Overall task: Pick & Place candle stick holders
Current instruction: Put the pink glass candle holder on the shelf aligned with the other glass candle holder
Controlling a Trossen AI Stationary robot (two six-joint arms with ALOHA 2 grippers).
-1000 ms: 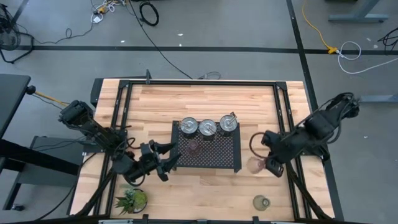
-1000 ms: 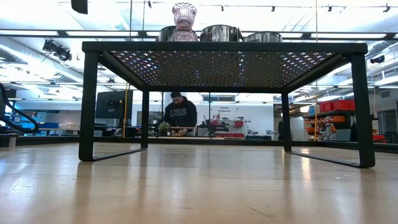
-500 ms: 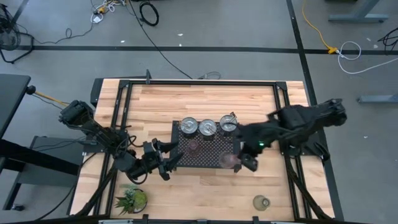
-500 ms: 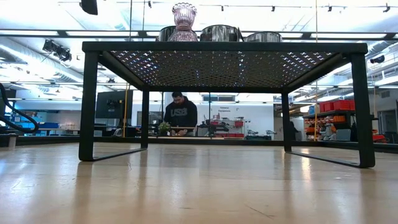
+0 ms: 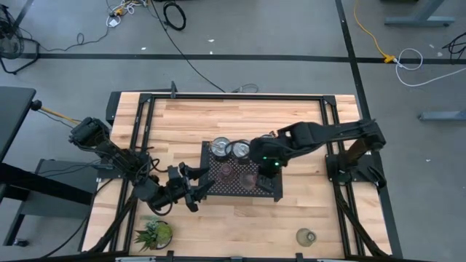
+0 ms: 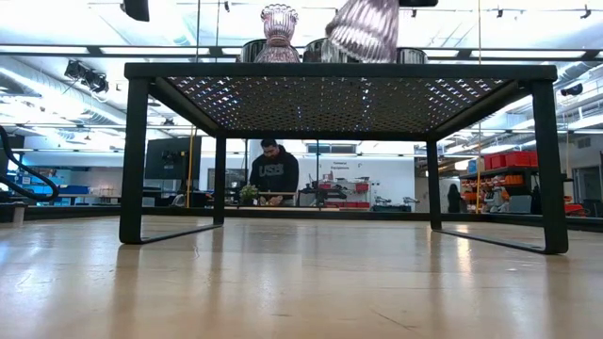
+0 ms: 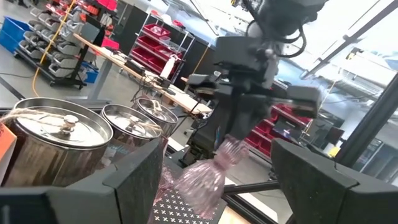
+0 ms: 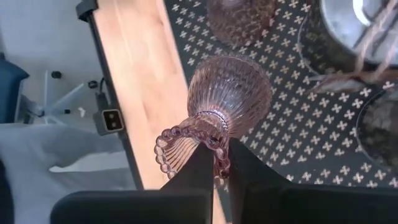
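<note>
The right claw (image 8: 214, 163) is clenched on the beaded rim of a pink glass holder (image 8: 217, 115), carrying it tilted above the black mesh tray (image 5: 268, 191), near the tray's middle. Gripping by the rim leaves the base free, so the holder can be stood down on the mesh without the fingers fouling the surface. In the low view the pink glass holder (image 6: 363, 28) hangs clear of the tray top, not yet set down.

Another pink holder (image 5: 227, 170) already stands on the tray toward its left side, and three silver cups (image 5: 220, 148) line the tray's far edge, packed close so the near rows stay free for the glass ones. The carried holder looks bound for the spot just beside its twin.

A greenish holder (image 5: 305, 236) waits on the worktop (image 5: 218, 116) near its front right corner, well apart from the tray. The left claw (image 5: 196, 188) rests just off the tray's left edge with fingers parted, holding nothing. A potted plant (image 5: 156, 233) sits at the worktop's front left.
</note>
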